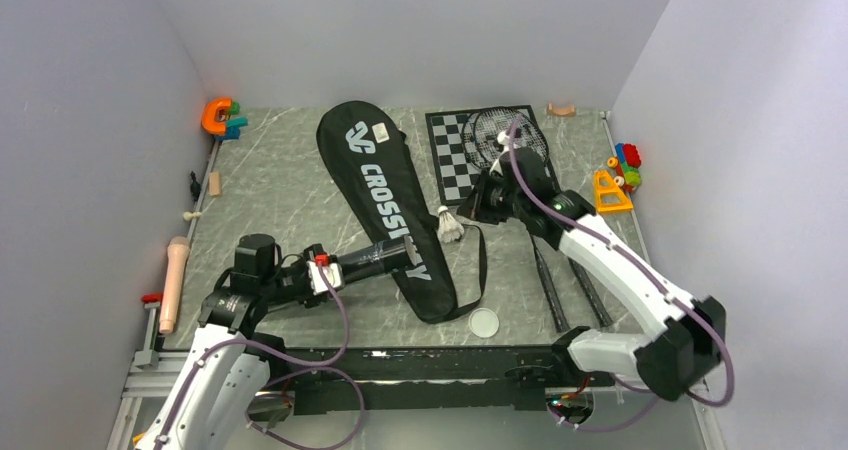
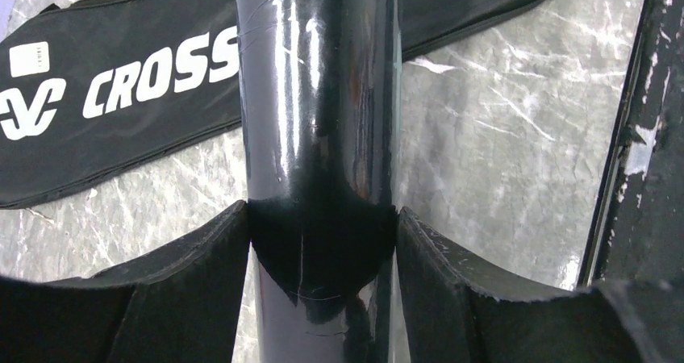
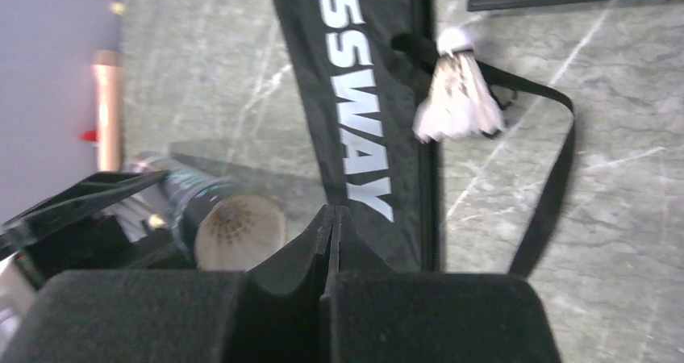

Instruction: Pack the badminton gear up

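My left gripper (image 1: pixel 348 266) (image 2: pixel 321 242) is shut on the long dark tube (image 1: pixel 380 257) (image 2: pixel 319 121), held level above the table's left front. The tube's open mouth (image 3: pixel 240 232) points toward the right arm, with a shuttlecock's pale base inside. The white lid (image 1: pixel 483 322) lies flat near the front edge. The black CROSSWAY bag (image 1: pixel 385 195) (image 3: pixel 363 97) lies diagonally in the middle. One white shuttlecock (image 1: pixel 450 227) (image 3: pixel 458 97) rests on the bag's strap. My right gripper (image 1: pixel 468 208) (image 3: pixel 332 218) hangs above it, shut with nothing in it. Two rackets (image 1: pixel 505 135) lie under the right arm.
A chessboard (image 1: pixel 455 155) lies at the back under the racket heads. Colourful toys (image 1: pixel 620 175) sit at the right wall and an orange one (image 1: pixel 220 118) at the back left. A wooden pin (image 1: pixel 175 282) lies along the left edge.
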You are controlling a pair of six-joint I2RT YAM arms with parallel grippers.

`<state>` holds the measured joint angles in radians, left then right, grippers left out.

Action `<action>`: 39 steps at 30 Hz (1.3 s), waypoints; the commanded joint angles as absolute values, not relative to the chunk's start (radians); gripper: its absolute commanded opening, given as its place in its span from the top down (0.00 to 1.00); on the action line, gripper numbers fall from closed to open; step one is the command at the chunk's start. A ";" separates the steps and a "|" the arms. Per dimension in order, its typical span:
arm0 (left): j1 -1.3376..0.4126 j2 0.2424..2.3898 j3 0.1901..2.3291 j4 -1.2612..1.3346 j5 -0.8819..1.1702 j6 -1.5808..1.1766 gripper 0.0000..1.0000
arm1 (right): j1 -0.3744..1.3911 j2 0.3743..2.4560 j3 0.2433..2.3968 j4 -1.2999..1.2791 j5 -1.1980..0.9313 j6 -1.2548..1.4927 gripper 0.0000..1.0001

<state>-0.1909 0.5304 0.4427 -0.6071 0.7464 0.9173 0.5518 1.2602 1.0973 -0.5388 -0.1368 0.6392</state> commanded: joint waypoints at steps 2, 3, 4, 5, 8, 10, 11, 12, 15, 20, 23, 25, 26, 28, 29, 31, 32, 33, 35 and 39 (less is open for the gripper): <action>-0.185 0.552 0.462 -0.486 0.809 0.817 1.00 | 0.560 1.131 0.980 -0.306 -0.187 0.777 1.00; -0.186 0.554 0.461 -0.480 0.811 0.817 1.00 | 0.561 1.122 0.968 -0.285 -0.190 0.786 1.00; -0.186 0.556 0.460 -0.477 0.808 0.817 1.00 | 0.561 1.136 0.969 -0.290 -0.182 0.781 1.00; -0.184 0.555 0.462 -0.480 0.802 0.824 1.00 | 0.560 1.164 0.986 -0.335 -0.147 0.768 1.00; -0.184 0.548 0.462 -0.493 0.787 0.835 1.00 | 0.561 1.248 1.009 -0.435 -0.065 0.733 0.78; -0.183 0.532 0.455 -0.501 0.789 0.843 1.00 | 0.555 1.264 0.977 -0.418 -0.055 0.751 0.51; -0.183 0.518 0.452 -0.502 0.789 0.845 1.00 | 0.553 1.266 0.960 -0.402 -0.054 0.771 0.42; -0.183 0.509 0.446 -0.499 0.786 0.843 1.00 | 0.552 1.270 0.946 -0.388 -0.049 0.796 0.35; -0.182 0.493 0.436 -0.503 0.780 0.859 1.00 | 0.551 1.308 0.911 -0.342 -0.034 0.873 0.33; -0.183 0.495 0.439 -0.515 0.769 0.874 1.00 | 0.550 1.379 0.870 -0.232 0.037 0.977 0.38; -0.182 0.490 0.439 -0.510 0.767 0.877 1.00 | 0.550 1.433 0.883 -0.213 0.073 1.036 0.41; -0.183 0.493 0.440 -0.509 0.766 0.880 1.00 | 0.551 1.473 0.897 -0.199 0.077 1.064 0.43; -0.183 0.494 0.440 -0.511 0.766 0.882 1.00 | 0.551 1.492 0.907 -0.198 0.080 1.078 0.44; -0.182 0.497 0.439 -0.512 0.765 0.886 1.00 | 0.551 1.522 0.918 -0.194 0.097 1.099 0.47; -0.183 0.496 0.437 -0.514 0.765 0.895 1.00 | 0.551 1.533 0.921 -0.189 0.105 1.107 0.49; -0.183 0.490 0.433 -0.514 0.764 0.904 1.00 | 0.551 1.552 0.924 -0.185 0.130 1.117 0.53; -0.183 0.488 0.431 -0.514 0.764 0.907 1.00 | 0.551 1.561 0.925 -0.184 0.138 1.122 0.56; -0.183 0.488 0.428 -0.513 0.764 0.910 1.00 | 0.550 1.568 0.925 -0.180 0.148 1.125 0.58; -0.182 0.489 0.427 -0.514 0.764 0.915 1.00 | 0.552 1.583 0.924 -0.172 0.165 1.129 0.62; -0.182 0.489 0.420 -0.513 0.764 0.918 1.00 | 0.550 1.600 0.923 -0.162 0.185 1.129 0.71</action>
